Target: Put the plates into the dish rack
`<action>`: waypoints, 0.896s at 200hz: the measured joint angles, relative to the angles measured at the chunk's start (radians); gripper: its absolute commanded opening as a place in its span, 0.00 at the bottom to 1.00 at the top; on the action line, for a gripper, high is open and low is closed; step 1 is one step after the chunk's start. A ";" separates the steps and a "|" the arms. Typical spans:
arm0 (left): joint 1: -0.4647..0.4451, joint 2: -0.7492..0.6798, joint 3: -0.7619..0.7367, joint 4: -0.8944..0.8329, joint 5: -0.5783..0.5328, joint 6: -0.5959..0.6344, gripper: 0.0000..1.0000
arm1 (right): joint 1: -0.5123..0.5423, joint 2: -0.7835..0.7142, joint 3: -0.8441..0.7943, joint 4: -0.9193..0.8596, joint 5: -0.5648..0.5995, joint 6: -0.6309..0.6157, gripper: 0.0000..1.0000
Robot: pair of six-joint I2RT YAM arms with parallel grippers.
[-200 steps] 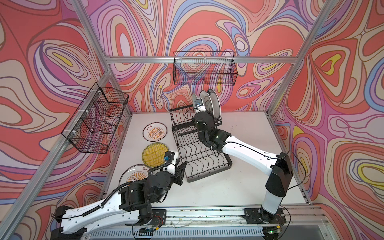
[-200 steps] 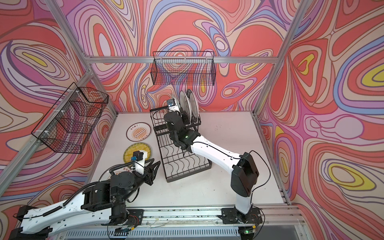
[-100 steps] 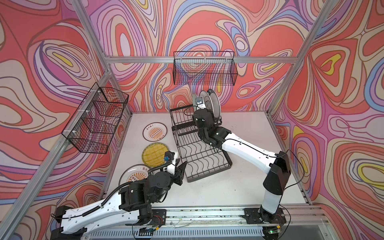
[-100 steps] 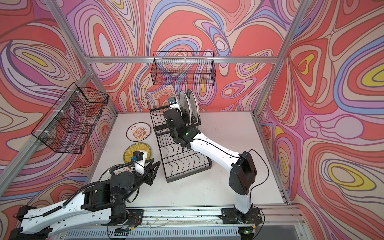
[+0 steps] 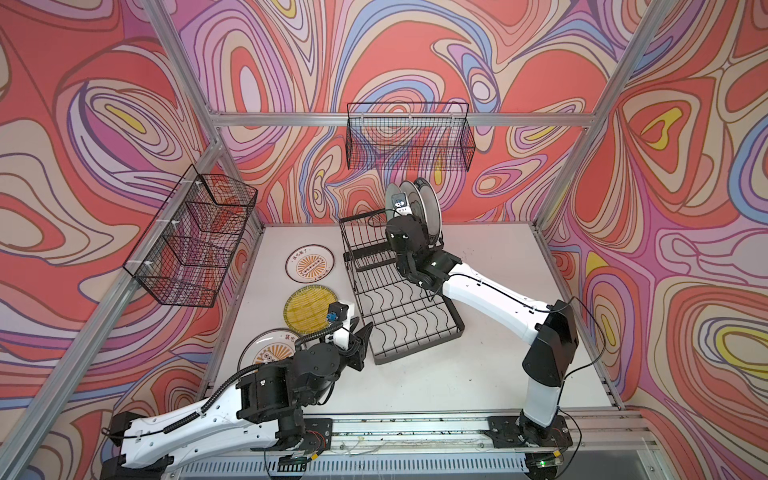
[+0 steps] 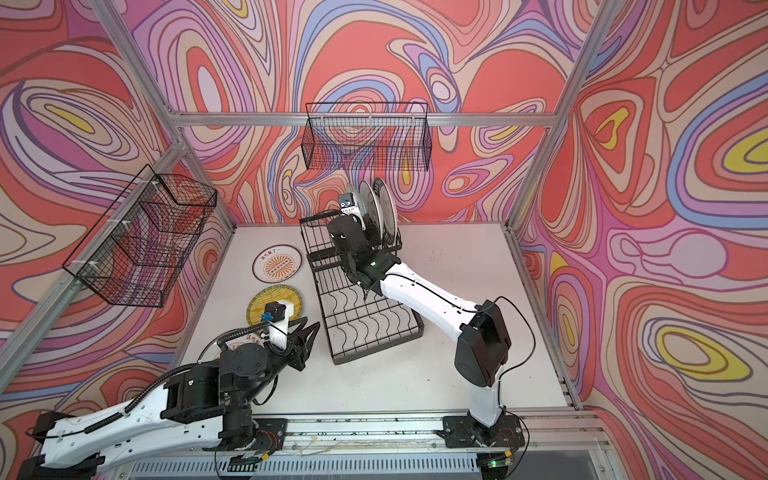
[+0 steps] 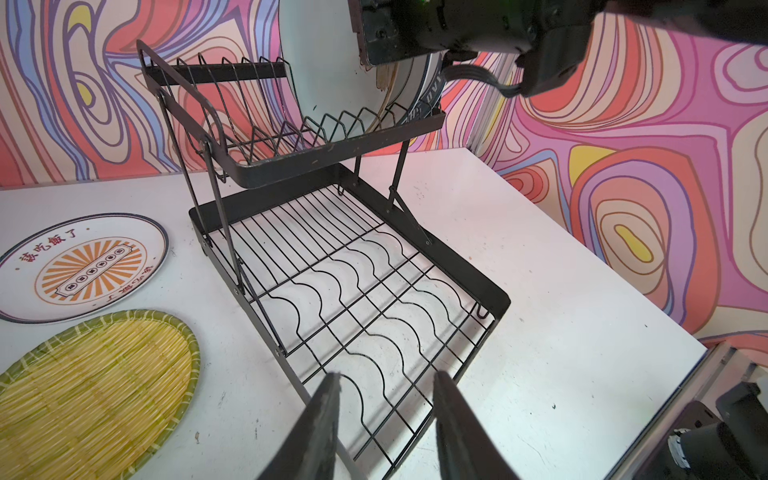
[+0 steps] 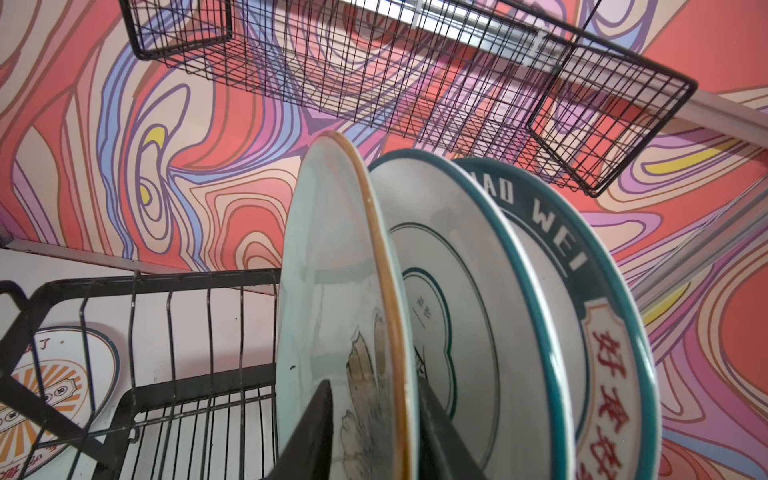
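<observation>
The black metal wire dish rack (image 5: 417, 348) is sitting mid-table on the white tabletop (image 5: 490, 245). Its low flat tray of wavy wires is lying near and its raised slotted tier is standing at the far end. Three round plates are standing on edge in that tier's right-hand slots. The tan-rimmed pale green floral plate (image 8: 332, 257) is leftmost, the glossy white cloud-outline plate (image 8: 449, 270) is next, and the dark-lettered-rim plate (image 8: 582, 266) is rightmost. The right gripper (image 8: 374, 384) is straddling the green plate's rim, its black tapered fingers spread, one on each face. A sliver of space seems to be showing at the finger between the green and cloud plates, though the close angle is making contact hard to judge.

Left of the rack, three plates are lying flat. A white orange-sunburst plate (image 5: 309, 266) is farthest, a yellow woven-look plate (image 5: 307, 309) is in the middle, and a second sunburst plate (image 5: 266, 353) is nearest, partly hidden under the left arm. The left gripper (image 7: 386, 415) is hovering at the tray's near-left corner, jaws parted and pinching nothing.
</observation>
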 measured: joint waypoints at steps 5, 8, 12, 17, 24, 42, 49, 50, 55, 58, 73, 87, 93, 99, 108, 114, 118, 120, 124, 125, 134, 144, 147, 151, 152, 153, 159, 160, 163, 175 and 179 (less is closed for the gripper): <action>0.000 0.000 0.000 0.000 0.000 0.000 0.40 | 0.000 0.002 0.005 -0.002 -0.002 -0.002 0.35; 0.000 0.000 0.000 0.000 0.000 0.000 0.40 | 0.000 0.002 0.008 -0.002 -0.003 -0.005 0.35; 0.000 0.000 0.000 0.000 0.000 0.000 0.40 | 0.000 0.002 0.010 -0.002 -0.005 -0.005 0.36; 0.000 0.000 0.000 0.000 0.000 0.000 0.40 | 0.000 0.002 0.013 -0.001 -0.007 -0.008 0.38; 0.000 0.000 0.000 0.000 0.000 -0.001 0.40 | 0.000 0.002 0.018 0.000 -0.008 -0.012 0.40; 0.000 0.001 0.000 0.000 0.000 -0.003 0.40 | 0.000 0.002 0.023 0.011 -0.016 -0.024 0.43; 0.000 0.001 0.000 0.000 0.000 -0.003 0.40 | 0.000 0.002 0.024 0.016 -0.019 -0.027 0.43; 0.000 0.001 0.000 0.000 0.000 -0.003 0.40 | 0.000 0.002 0.024 0.016 -0.019 -0.027 0.44; 0.000 0.002 0.000 0.000 0.000 -0.003 0.40 | 0.000 0.002 0.024 0.017 -0.022 -0.029 0.44; 0.000 0.002 0.000 0.000 0.000 -0.003 0.40 | 0.000 0.002 0.024 0.018 -0.024 -0.030 0.45; 0.000 0.002 0.000 0.000 0.000 -0.003 0.41 | 0.000 -0.001 0.023 0.020 -0.033 -0.034 0.46; 0.000 0.004 0.000 0.000 -0.001 -0.003 0.41 | 0.000 -0.010 0.022 0.021 -0.046 -0.035 0.47; 0.000 0.005 0.000 0.000 0.000 -0.003 0.41 | 0.000 -0.019 0.019 0.022 -0.053 -0.035 0.47; 0.000 0.007 0.000 0.000 -0.001 -0.003 0.41 | 0.000 -0.027 0.014 0.023 -0.059 -0.035 0.47; 0.000 0.009 0.000 0.000 -0.001 -0.003 0.41 | 0.000 -0.047 0.003 0.026 -0.069 -0.035 0.48; 0.000 0.012 0.000 0.000 -0.001 -0.003 0.42 | 0.000 -0.062 -0.006 0.028 -0.075 -0.034 0.49; 0.000 0.014 0.000 0.000 -0.001 -0.003 0.41 | 0.000 -0.074 -0.013 0.030 -0.080 -0.034 0.49; 0.000 0.014 0.000 0.000 -0.001 -0.003 0.42 | 0.000 -0.081 -0.016 0.031 -0.084 -0.034 0.50; 0.000 0.014 0.000 0.000 -0.001 -0.003 0.42 | 0.000 -0.092 -0.023 0.032 -0.087 -0.034 0.51; 0.000 0.014 0.000 0.000 -0.001 -0.003 0.42 | 0.000 -0.096 -0.025 0.034 -0.089 -0.033 0.51; 0.000 0.016 0.000 0.000 -0.001 -0.003 0.42 | 0.000 -0.125 -0.039 0.037 -0.106 -0.030 0.54; 0.000 0.019 0.000 0.000 -0.002 -0.003 0.42 | 0.000 -0.158 -0.055 0.040 -0.137 -0.026 0.55; 0.000 0.020 0.000 0.000 -0.002 -0.003 0.42 | 0.000 -0.168 -0.061 0.042 -0.150 -0.026 0.55; 0.000 0.021 0.000 0.000 -0.003 -0.004 0.42 | 0.000 -0.181 -0.068 0.042 -0.166 -0.024 0.56; 0.000 0.021 0.000 0.000 -0.003 -0.004 0.42 | 0.000 -0.186 -0.071 0.043 -0.173 -0.024 0.56; 0.000 0.021 0.000 0.000 -0.004 -0.004 0.42 | 0.000 -0.188 -0.072 0.043 -0.176 -0.024 0.56; 0.000 0.021 0.000 -0.001 -0.005 -0.006 0.42 | 0.000 -0.208 -0.084 0.045 -0.206 -0.022 0.57; 0.000 0.021 0.000 -0.001 -0.005 -0.006 0.42 | 0.000 -0.211 -0.085 0.045 -0.209 -0.022 0.57; 0.000 0.022 0.000 -0.001 -0.005 -0.007 0.42 | 0.000 -0.220 -0.091 0.046 -0.223 -0.021 0.57; 0.000 0.025 0.000 -0.002 -0.011 -0.012 0.42 | 0.000 -0.255 -0.113 0.051 -0.281 -0.012 0.59; 0.000 0.026 0.000 -0.003 -0.012 -0.014 0.42 | 0.000 -0.265 -0.118 0.052 -0.296 -0.010 0.60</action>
